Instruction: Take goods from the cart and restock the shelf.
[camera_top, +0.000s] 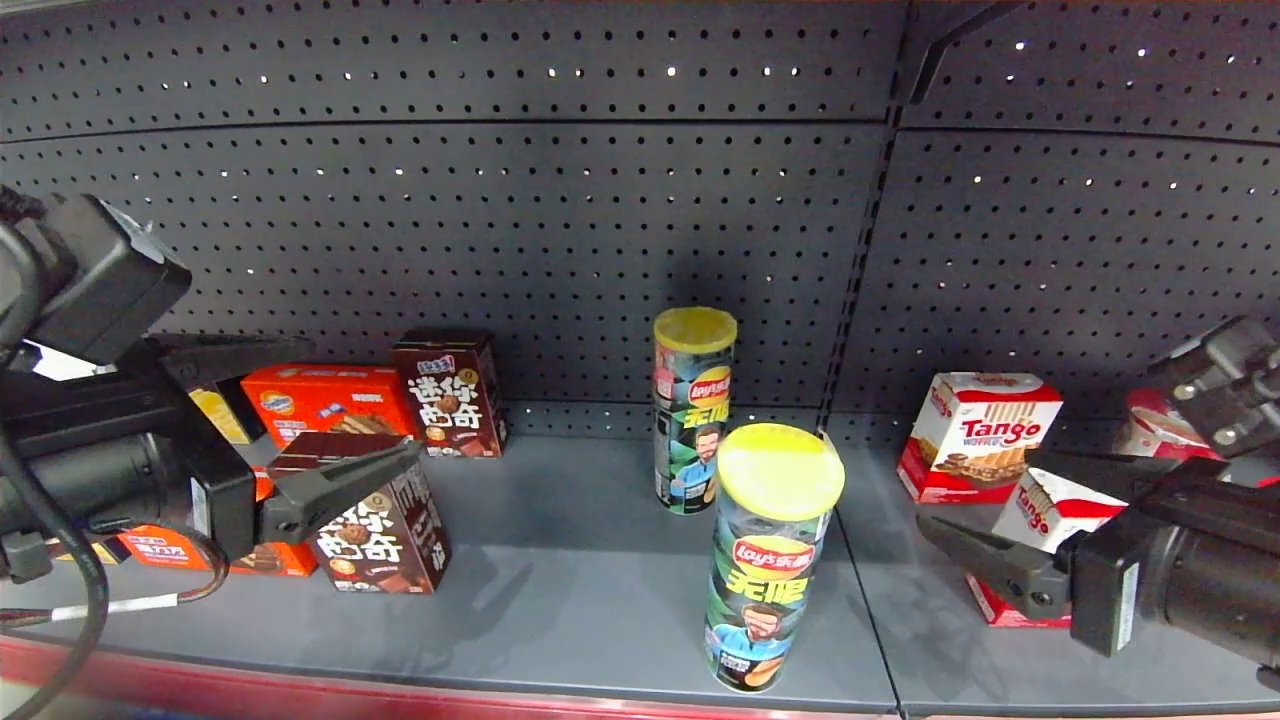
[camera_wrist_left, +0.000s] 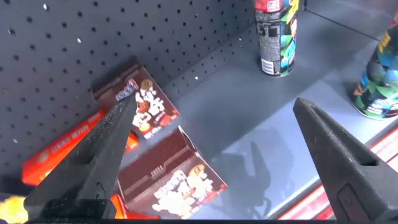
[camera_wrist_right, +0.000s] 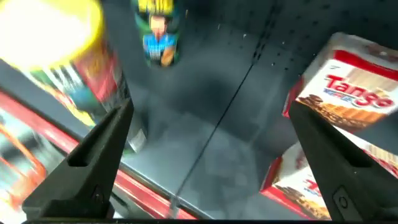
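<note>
By the shelf's front edge, chip can stands apart from brown box.

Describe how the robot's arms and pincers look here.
The left arm and right arm are matte black with cylindrical wrists. The left pincer and right pincer each have two long, tapering black wedge fingers on a boxy base bearing a small white label. The left wrist carries a black boxy camera housing, a thick black cable and a thin white cable.

Left end effector and right end effector are black — wedge-shaped fingers, looping cable.
</note>
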